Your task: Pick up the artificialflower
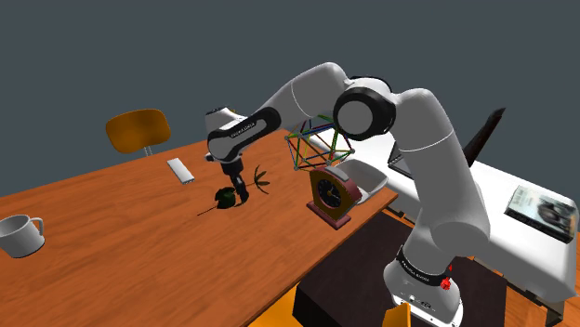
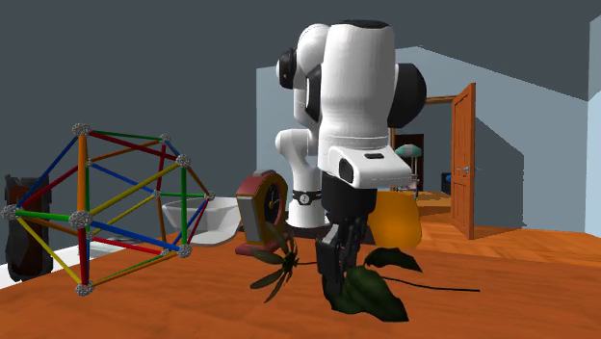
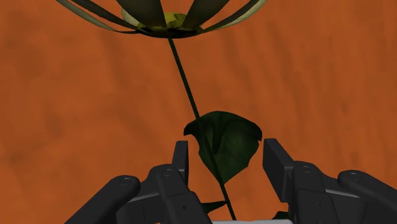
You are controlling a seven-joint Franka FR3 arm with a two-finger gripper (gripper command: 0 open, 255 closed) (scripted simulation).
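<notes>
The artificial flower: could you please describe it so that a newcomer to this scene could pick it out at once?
Start at the orange-brown table and find the black gripper. Beneath it lies the artificial flower: a thin dark stem, dark green leaves, narrow dark petals around a yellowish centre. Unlike the upright clock and coloured rod frame nearby, it is slim, dark and low.

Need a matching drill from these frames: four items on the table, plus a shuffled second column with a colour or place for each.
Things:
1. mug
2. clock
3. rod frame
4. artificial flower

Descriptions:
A. dark green, stem between the fingers of the open gripper
B. dark red case
C. pale grey, by the shoulder view's left edge
D. multicoloured sticks

Pairs: 1-C, 2-B, 3-D, 4-A
</notes>
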